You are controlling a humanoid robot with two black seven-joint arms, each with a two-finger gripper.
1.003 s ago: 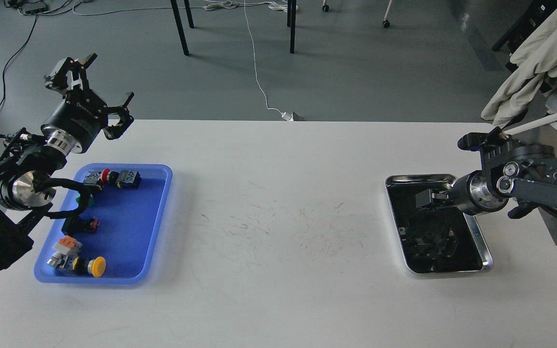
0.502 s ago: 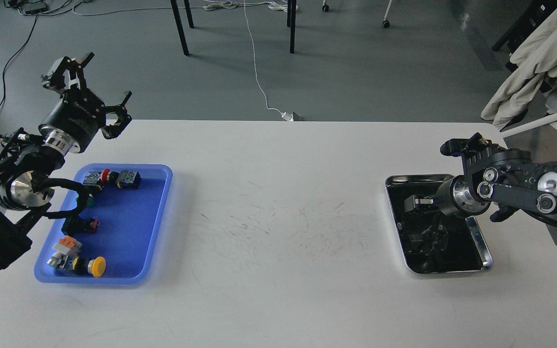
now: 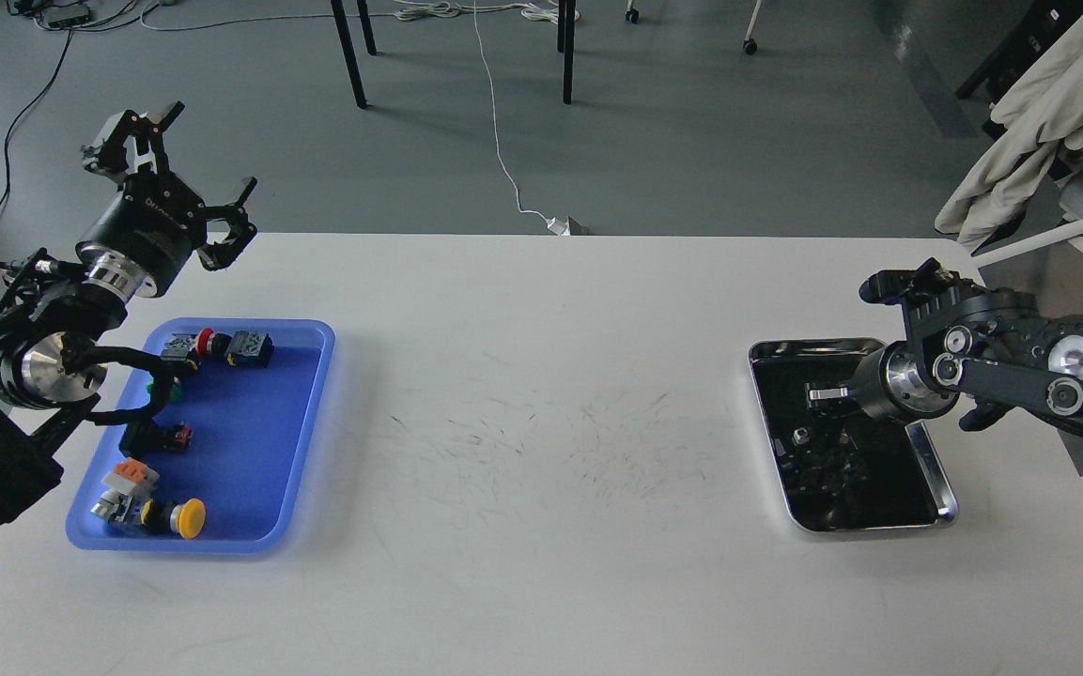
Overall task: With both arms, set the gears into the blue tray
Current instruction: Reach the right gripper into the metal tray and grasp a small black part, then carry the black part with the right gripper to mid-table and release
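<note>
Item: desk (image 3: 541,526), white, scuffed at the centre, carrying two trays well apart.

Item: blue tray (image 3: 301,413), near our left edge. It holds coloured push-button switches (image 3: 217,345) along its far and left sides. We see no gears in it.

Item: steel tray (image 3: 936,469), at our right, dark inside. The glints there are the gripper's reflections; single pieces cannot be told apart against the dark floor.

Item: left gripper (image 3: 179,178), raised above and beyond the far left corner of the blue tray, fingers spread wide, holding nothing.

Item: right gripper (image 3: 818,399), reaching into the steel tray from its right side. It is dark on dark; it is clenched, but we cannot tell whether it has a gear.

Risks, in our judgement:
- Gears are tiny; a pinch may catch none, or two at once, with one dropping on the way.
- The fingers may press the tray floor or rim and shove the light steel tray towards the desk edge.
- The long carry across the desk gives a weakly held gear time to slip and roll off.
- On release, a gear may land on the switches and bounce out over the rim.
</note>
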